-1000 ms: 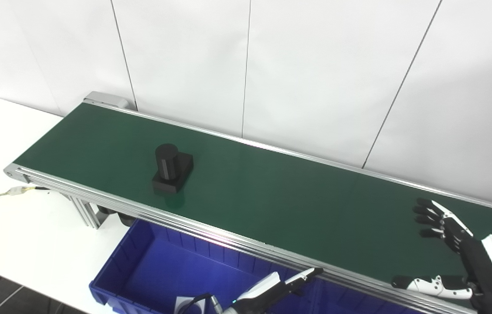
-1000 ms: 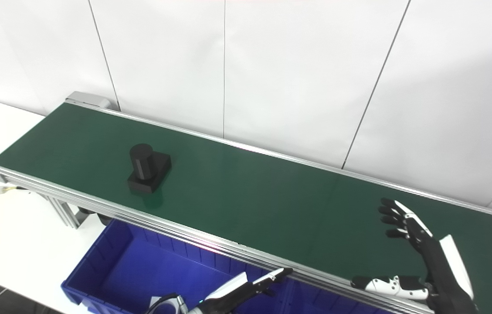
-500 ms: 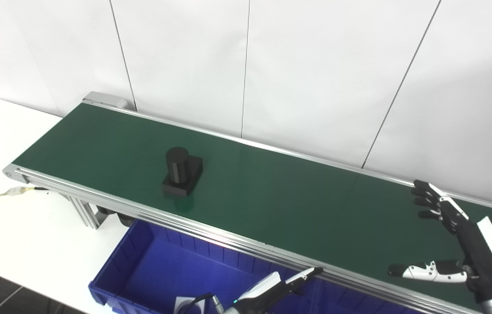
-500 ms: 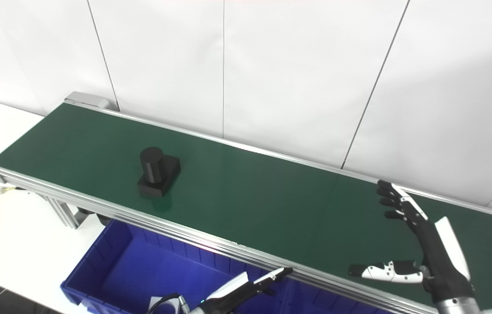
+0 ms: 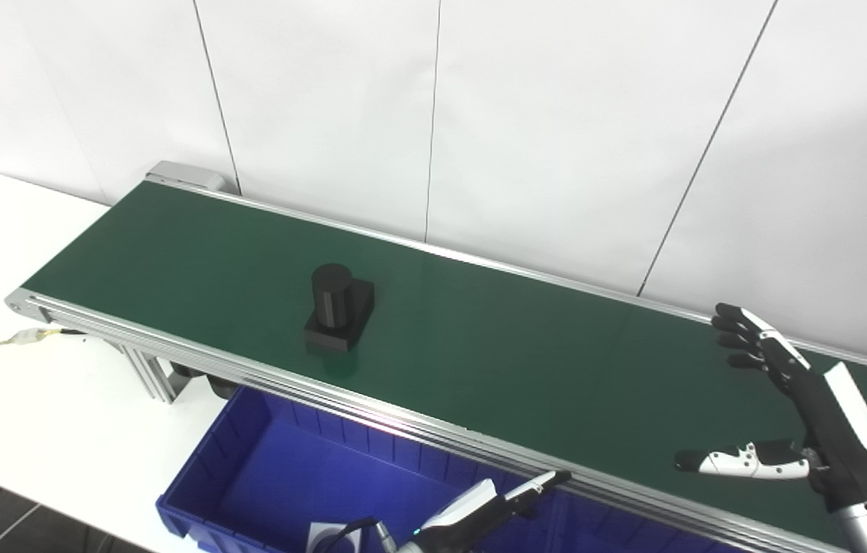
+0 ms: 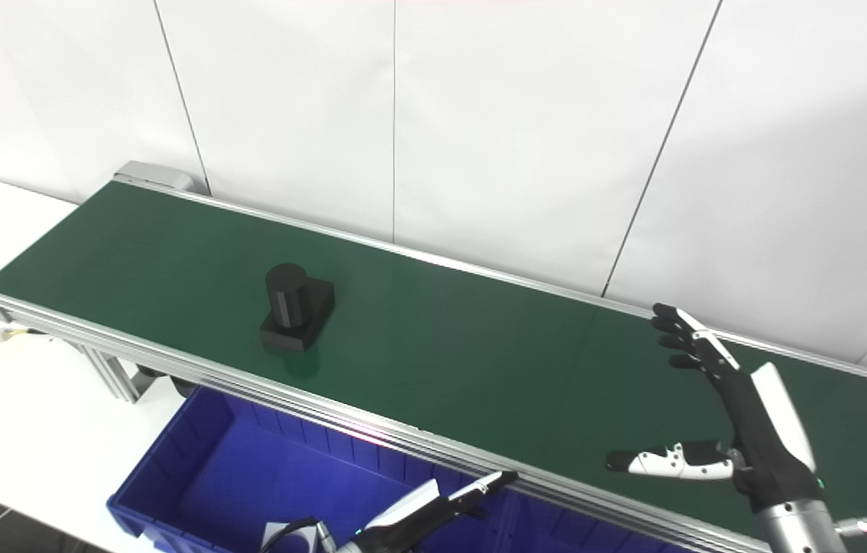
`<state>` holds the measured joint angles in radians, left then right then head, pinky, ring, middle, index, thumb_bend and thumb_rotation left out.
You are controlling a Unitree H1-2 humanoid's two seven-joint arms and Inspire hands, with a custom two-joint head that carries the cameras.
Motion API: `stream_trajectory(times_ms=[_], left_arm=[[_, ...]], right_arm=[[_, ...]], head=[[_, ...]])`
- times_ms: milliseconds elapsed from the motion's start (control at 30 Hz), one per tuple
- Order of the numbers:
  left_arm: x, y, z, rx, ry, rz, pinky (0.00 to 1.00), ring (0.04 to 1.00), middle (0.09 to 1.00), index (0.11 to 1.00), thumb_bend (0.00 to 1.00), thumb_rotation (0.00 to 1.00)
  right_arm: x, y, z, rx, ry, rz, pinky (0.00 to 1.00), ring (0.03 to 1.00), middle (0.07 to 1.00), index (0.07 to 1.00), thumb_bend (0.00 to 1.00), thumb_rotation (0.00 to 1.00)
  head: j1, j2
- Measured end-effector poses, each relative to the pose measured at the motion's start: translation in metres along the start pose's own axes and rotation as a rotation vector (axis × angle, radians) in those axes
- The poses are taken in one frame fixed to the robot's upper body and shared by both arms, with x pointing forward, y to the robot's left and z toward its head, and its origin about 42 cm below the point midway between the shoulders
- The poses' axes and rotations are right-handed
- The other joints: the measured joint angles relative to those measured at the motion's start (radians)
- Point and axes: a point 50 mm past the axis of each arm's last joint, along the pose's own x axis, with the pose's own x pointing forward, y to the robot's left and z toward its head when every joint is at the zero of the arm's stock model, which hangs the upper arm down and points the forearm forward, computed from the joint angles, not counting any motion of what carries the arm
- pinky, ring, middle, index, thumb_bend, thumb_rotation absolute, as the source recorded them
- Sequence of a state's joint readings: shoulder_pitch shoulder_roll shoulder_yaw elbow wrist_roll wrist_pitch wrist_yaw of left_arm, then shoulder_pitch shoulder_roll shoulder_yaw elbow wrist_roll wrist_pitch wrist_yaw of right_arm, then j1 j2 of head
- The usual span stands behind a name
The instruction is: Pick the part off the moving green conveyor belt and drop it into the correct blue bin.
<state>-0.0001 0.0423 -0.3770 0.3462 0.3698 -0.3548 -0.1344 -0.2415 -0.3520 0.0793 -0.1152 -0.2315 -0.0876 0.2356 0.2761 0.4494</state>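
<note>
Right hand [image 5: 809, 415], fingers spread and empty, waits over the conveyor belt [image 5: 525, 361] well right of the part [image 5: 337, 309]; close only once the part sits between thumb and fingers.

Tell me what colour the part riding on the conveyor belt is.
Black all over: the black part, a cylinder on a square base, seen best in the left eye view.

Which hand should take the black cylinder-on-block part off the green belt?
Right, most likely. The right hand hangs open above the green conveyor belt, fingers spread toward the black cylinder-on-block part. The left hand sits low over the blue plastic bin, below the belt's rail.
</note>
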Motion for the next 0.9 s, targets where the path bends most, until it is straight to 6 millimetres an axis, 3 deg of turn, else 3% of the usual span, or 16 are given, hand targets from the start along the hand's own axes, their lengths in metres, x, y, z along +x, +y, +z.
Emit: stream_trajectory(times_ms=[467,900], left_arm=[[-0.005,-0.003,0.004,0.052,-0.040,0.048,0.86,0.958,1.000,1.000,0.91,0.46],[-0.007,-0.004,0.006,0.052,-0.060,0.061,0.85,0.946,1.000,1.000,0.91,0.47]], right_arm=[[0.010,0.002,-0.007,0.003,0.019,0.026,0.78,0.847,0.882,0.907,0.92,0.30],[0.033,0.006,-0.008,-0.025,0.017,0.072,0.79,0.846,0.883,0.906,0.94,0.35]], head=[[-0.008,0.008],[-0.008,0.014]])
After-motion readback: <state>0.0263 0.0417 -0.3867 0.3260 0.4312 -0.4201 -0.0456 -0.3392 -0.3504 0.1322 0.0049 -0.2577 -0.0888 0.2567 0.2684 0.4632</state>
